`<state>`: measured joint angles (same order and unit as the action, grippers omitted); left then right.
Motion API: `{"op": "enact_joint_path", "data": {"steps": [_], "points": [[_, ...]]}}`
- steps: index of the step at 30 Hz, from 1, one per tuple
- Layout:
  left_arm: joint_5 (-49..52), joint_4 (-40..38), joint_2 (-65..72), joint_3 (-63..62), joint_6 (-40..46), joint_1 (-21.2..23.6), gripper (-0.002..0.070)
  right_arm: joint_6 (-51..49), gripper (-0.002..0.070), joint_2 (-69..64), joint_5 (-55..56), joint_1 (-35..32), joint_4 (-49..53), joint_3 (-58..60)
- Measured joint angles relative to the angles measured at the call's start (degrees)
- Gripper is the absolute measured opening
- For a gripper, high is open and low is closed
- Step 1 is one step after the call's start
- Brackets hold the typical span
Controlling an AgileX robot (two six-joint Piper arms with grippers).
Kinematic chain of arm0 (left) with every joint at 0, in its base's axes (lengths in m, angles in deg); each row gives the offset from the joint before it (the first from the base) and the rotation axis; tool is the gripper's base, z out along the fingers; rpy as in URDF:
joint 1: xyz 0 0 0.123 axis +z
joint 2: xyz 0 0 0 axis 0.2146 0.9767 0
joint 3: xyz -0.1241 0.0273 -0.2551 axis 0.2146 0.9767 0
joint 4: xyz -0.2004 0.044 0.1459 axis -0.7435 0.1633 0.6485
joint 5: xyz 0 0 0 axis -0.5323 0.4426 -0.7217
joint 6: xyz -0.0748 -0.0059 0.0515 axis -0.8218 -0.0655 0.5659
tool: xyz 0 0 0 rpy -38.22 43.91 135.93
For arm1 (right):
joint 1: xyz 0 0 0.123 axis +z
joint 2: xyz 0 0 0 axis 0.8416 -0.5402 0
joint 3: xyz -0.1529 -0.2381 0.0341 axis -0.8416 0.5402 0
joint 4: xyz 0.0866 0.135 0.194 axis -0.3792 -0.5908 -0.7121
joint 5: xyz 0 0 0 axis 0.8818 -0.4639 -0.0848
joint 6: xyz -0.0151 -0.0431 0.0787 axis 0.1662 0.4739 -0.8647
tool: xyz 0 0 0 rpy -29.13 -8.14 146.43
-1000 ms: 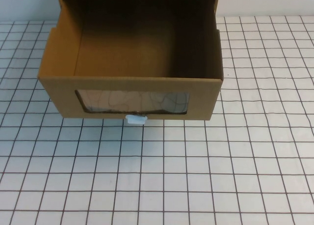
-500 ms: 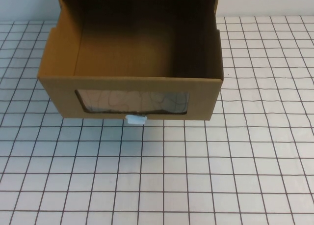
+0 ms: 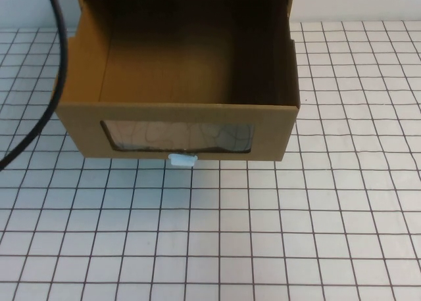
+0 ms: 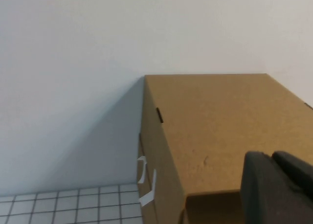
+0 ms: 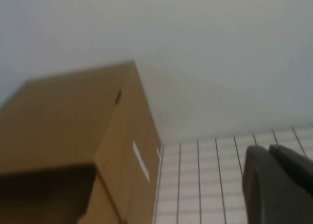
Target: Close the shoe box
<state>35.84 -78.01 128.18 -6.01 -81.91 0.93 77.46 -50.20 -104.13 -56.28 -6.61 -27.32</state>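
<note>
The shoe box (image 3: 177, 84) is a brown cardboard drawer pulled out of its sleeve toward me, empty inside. Its front panel has a clear window (image 3: 177, 135) with a small white pull tab (image 3: 182, 160) just below it. Neither gripper shows in the high view. My left gripper (image 4: 270, 156) is shut and empty, raised near the left side of the box's sleeve top (image 4: 220, 121). My right gripper (image 5: 268, 148) is shut and empty, off the box's right side (image 5: 63, 116), above the grid table.
A black cable (image 3: 52, 84) curves down the left side of the high view, over the box's left wall. The white grid table (image 3: 263, 235) stretches in front of the box and to its right. A plain wall (image 4: 98, 62) stands behind the box.
A black cable has come into the high view at the left. The box has not moved.
</note>
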Motion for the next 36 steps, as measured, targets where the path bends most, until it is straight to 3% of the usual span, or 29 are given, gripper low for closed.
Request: {"op": "enact_joint_path", "data": {"steps": [3,6,10,13,19,26,36], "points": [[0.3,-0.9,4.6,-3.0,0.0,-2.3,-0.0002,5.0,-0.0015,-2.9,-5.8,0.3,-2.3,0.2],[5.8,-4.0,11.0,-10.0,0.8,-3.4,-0.0002,16.9,-0.0015,-5.7,-10.4,0.3,-10.2,0.5],[16.2,-11.2,22.1,-25.1,6.7,-3.5,-0.0002,41.3,-0.0015,-9.1,-16.9,0.3,-30.6,0.6],[25.1,-18.4,31.9,-37.9,10.8,-3.5,-0.0002,52.6,-0.0015,-10.6,-20.9,0.3,-42.9,0.6],[41.1,-26.8,49.9,-64.9,10.6,-3.6,-0.0002,62.6,-0.0015,-11.4,-25.8,2.5,-52.1,0.6],[42.5,-28.5,64.0,-80.0,4.6,-3.7,-0.0002,68.8,-0.0015,-11.7,-27.9,16.2,-52.4,0.6],[41.7,-30.5,72.5,-81.3,1.5,-3.7,-0.0002,79.3,-0.0015,-20.7,-21.0,39.1,-50.2,0.6]]}}
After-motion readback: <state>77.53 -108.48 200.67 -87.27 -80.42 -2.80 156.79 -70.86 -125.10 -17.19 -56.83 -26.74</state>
